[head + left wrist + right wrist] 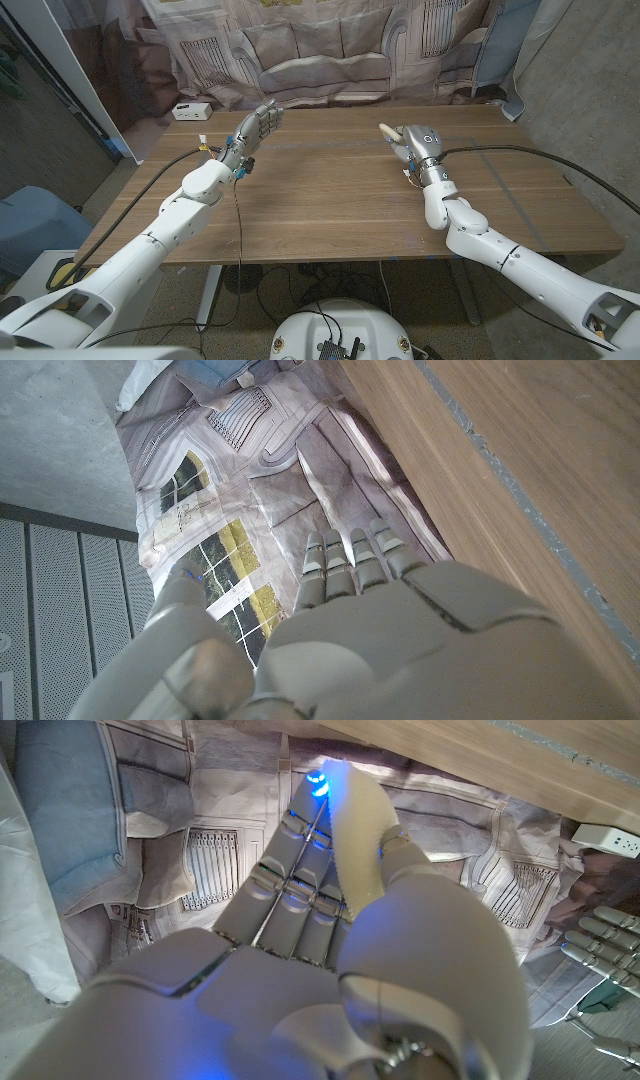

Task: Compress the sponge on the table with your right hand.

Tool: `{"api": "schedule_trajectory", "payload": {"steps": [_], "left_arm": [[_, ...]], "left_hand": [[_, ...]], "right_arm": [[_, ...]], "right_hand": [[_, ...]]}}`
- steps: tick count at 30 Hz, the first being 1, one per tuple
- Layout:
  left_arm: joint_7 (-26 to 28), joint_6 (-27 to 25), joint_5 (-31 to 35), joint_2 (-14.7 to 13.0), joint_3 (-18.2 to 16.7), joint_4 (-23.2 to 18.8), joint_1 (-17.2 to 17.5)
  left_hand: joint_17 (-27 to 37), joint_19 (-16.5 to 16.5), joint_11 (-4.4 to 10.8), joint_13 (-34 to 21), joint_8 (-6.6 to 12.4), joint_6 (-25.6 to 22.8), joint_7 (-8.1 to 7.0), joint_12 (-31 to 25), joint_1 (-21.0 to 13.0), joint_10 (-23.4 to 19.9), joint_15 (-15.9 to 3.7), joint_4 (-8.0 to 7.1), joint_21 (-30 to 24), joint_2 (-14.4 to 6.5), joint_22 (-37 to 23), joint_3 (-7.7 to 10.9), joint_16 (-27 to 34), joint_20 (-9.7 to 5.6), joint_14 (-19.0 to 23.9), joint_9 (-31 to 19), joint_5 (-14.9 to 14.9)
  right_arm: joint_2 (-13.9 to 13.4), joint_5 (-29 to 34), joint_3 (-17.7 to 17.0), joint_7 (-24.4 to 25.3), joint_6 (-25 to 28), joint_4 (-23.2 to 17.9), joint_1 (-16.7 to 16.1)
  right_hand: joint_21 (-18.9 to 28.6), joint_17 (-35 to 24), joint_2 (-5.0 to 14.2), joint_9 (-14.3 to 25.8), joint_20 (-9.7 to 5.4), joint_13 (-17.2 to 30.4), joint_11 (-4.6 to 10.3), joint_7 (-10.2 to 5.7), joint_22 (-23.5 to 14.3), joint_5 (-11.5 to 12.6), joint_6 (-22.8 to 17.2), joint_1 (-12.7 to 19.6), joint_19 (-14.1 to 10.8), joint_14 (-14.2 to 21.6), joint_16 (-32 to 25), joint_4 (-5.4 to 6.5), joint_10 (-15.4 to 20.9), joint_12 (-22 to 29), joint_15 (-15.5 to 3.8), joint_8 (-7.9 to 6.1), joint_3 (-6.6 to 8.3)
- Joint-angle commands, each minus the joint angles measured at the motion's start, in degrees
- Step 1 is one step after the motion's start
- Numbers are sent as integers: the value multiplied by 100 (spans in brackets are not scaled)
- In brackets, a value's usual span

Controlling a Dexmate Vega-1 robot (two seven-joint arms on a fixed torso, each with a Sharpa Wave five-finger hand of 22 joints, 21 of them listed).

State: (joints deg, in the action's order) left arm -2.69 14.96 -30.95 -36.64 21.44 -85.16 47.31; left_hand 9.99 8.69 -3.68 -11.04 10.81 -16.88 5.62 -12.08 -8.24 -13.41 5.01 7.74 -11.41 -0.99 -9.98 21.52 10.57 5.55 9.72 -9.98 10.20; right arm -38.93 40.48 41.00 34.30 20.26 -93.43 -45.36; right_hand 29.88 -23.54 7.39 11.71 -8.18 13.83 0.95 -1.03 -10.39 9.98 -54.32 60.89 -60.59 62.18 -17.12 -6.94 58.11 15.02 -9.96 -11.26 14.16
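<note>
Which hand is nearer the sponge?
Right. The right hand grips the sponge itself; the left hand is raised across the table, apart from it.

Toward ten o'clock on the wooden table (350,200): left hand (256,127), raised above the surface, fingers (350,555) apart, pointing at the far edge. Toward one o'clock: right hand (415,145), with the sponge (390,132) pressed between thumb and fingers (295,870), jutting toward eleven o'clock. Well apart, those two hands. Beyond the far edge, at twelve o'clock: printed backdrop cloth (320,50). On the table's far-left corner, at ten o'clock: power strip (191,110).
</note>
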Motion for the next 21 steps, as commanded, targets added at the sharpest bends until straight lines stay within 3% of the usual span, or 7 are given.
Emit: {"api": "schedule_trajectory", "payload": {"steps": [1, 21], "left_arm": [[13, -13, 26, 1, 8, -29, -20], [87, 51, 38, 3, -41, -63, 37]], "left_hand": [[19, -1, -5, -28, -9, -27, 9, 6, -37, -16, -11, -4, 12, -29, -24, -8, 7, -34, 65, -25, 28], [19, -2, 2, -28, -9, -27, 9, 1, -39, -28, -10, -3, 12, -29, -24, -9, 7, -38, 64, -25, 28]], "right_arm": [[-24, 128, 153, -216, 52, 170, 212], [-49, 426, 485, -658, 37, 462, 570]], "right_hand": [[33, -19, 7, 20, -2, 19, 3, 1, -11, -5, -6, -42, 27, -148, 27, 21, 36, -4, -102, -25, -32], [46, -24, 23, 15, 3, 3, 26, 2, -8, -1, 9, -86, 31, -151, 42, 31, 20, -17, -116, -25, -53]]}}
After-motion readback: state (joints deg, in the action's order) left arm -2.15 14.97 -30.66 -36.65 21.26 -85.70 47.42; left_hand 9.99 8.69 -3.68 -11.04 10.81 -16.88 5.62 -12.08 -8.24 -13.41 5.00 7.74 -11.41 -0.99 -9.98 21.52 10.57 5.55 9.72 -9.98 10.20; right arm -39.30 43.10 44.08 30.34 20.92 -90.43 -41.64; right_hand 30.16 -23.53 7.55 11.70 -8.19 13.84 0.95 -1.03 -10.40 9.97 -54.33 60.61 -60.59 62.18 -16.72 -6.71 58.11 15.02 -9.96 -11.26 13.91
